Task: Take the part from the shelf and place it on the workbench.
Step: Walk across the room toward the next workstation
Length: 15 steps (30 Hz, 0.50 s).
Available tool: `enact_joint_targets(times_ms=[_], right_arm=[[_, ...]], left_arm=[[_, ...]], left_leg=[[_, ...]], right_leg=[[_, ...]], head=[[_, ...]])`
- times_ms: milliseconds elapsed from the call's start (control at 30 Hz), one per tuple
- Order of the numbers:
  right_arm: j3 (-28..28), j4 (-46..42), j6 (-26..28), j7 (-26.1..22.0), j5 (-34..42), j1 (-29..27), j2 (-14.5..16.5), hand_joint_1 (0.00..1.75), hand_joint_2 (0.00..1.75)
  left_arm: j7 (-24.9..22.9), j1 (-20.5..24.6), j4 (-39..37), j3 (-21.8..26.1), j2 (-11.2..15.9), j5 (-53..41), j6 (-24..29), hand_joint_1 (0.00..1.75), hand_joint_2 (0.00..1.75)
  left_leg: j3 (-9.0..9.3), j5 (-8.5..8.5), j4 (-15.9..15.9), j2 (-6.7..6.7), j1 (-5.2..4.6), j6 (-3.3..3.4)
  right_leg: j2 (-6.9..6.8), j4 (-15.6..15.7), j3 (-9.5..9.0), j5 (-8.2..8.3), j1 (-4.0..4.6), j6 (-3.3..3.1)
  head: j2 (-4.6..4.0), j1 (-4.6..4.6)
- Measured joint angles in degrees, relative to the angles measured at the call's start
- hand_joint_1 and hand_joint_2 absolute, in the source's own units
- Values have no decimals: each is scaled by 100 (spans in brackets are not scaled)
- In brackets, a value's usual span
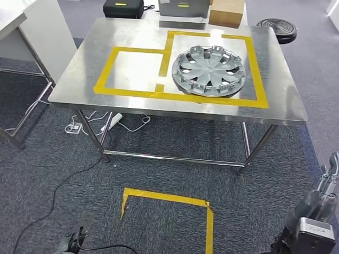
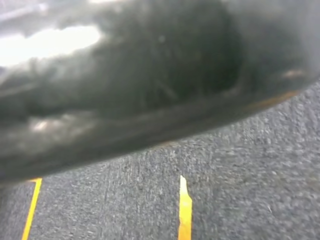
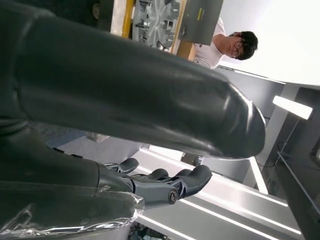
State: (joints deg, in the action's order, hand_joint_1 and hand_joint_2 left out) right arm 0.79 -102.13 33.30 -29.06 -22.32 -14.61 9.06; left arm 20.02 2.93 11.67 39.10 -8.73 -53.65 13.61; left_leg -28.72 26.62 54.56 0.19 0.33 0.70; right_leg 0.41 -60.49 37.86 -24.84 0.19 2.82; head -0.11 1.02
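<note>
Hubcap (image 1: 208, 71) lies flat on the steel workbench (image 1: 132, 32), inner ribbed side up, sitting inside the larger yellow-tape outline (image 1: 256, 69) at the table's right half. Being round, it offers no long axis to line up with; what matters is its direction from the hands. It lies forward of and above the right hand (image 1: 326, 182), off toward the robot's left of those fingers, and well apart from them. The right hand hangs low at the robot's side with nothing in it; in the right wrist view its dark fingers (image 3: 177, 182) stretch out straight and a little apart, the thick thumb (image 3: 151, 105) clear of them, closed on no object. The left hand's state I cannot tell: the left wrist view is blurred and a dark shape covers the fingers, with carpet and floor tape (image 2: 185, 207) beyond.

Judging by how things lie, the part already rests on the bench in its marked place, so the placing looks done. The right hand is the nearer one should any nudge be needed.
</note>
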Motion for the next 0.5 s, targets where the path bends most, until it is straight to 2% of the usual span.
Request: enact_joint_targets(times_ms=[67, 100, 133, 167, 200, 233, 300, 333, 367, 433, 467, 500], right_arm=[[7, 26, -4, 3, 0, -8, 2, 0, 0], [8, 41, -5, 5, 0, -10, 2, 0, 0], [8, 58, -7, 8, 0, -14, 3, 0, 0], [9, 75, -9, 11, -1, -17, 3, 0, 0], [10, 88, -11, 14, -1, -19, 3, 0, 0], [11, 99, -14, 17, -2, -19, 3, 0, 0], [13, 118, -19, 31, -4, -10, 4, 0, 0], [16, 134, -25, 50, -5, -11, 4, 0, 0], [30, 159, -33, 80, -6, -14, 5, 0, 0], [84, 243, -54, 151, -5, -20, 7, 0, 0], [120, 299, -73, 175, -7, -15, 8, 0, 0], [154, 365, -95, 186, -19, -11, 11, 0, 0]], left_arm=[[1, 1, 0, 11, 6, -1, 6, 0, 0], [1, -1, 0, 14, 7, -1, 7, 0, 0], [1, -2, 0, 16, 5, 0, 7, 0, 0], [2, -3, 0, 17, 4, 1, 7, 0, 0], [3, -3, 0, 19, 2, 1, 7, 0, 0], [5, -3, 0, 21, 0, 2, 7, 0, 0], [10, -6, 0, 27, -2, 2, 9, 0, 0], [13, -7, 0, 29, -3, 3, 10, 0, 0], [15, -9, 0, 32, -3, 3, 13, 0, 0], [16, -21, 0, 35, -4, 3, 16, 0, 0], [16, -31, 0, 39, -4, 3, 18, 0, 0], [16, -41, 0, 43, -4, 5, 20, 0, 0]], left_leg=[[-133, -115, 7, 5, 0, 33], [-209, -174, 12, 5, -2, 32], [-289, -234, 17, 6, -2, 29], [-369, -292, 22, 6, -2, 21], [-449, -351, 29, 6, -1, 10], [-521, -406, 37, 4, 0, -8], [-632, -511, 52, 0, -10, -59], [-663, -566, 53, -1, -14, -86], [-686, -619, 49, -1, -14, -113], [-727, -693, 37, -6, 1, -170], [-769, -623, 79, -11, 5, -203], [-831, -452, 215, -16, 8, -233]], right_leg=[[-2, -737, 203, -574, -15, 49], [-2, -1078, 260, -740, -18, 62], [-2, -1282, 248, -786, -19, 68], [-3, -1280, 142, -702, -20, 67], [-3, -1077, -66, -543, -20, 61], [-2, -708, -360, -394, -22, 52], [7, 127, -948, -342, -13, 28], [14, 387, -1105, -380, -3, 10], [21, 508, -1160, -416, 11, -11], [20, 519, -1081, -346, 19, -92], [15, 521, -1037, -300, 14, -149], [8, 528, -982, -242, 4, -211]], head=[[0, -19], [0, -20], [0, -20], [0, -20], [0, -19], [0, -18], [0, -15], [0, -15], [0, -14], [0, -12], [0, -4], [0, 3]])
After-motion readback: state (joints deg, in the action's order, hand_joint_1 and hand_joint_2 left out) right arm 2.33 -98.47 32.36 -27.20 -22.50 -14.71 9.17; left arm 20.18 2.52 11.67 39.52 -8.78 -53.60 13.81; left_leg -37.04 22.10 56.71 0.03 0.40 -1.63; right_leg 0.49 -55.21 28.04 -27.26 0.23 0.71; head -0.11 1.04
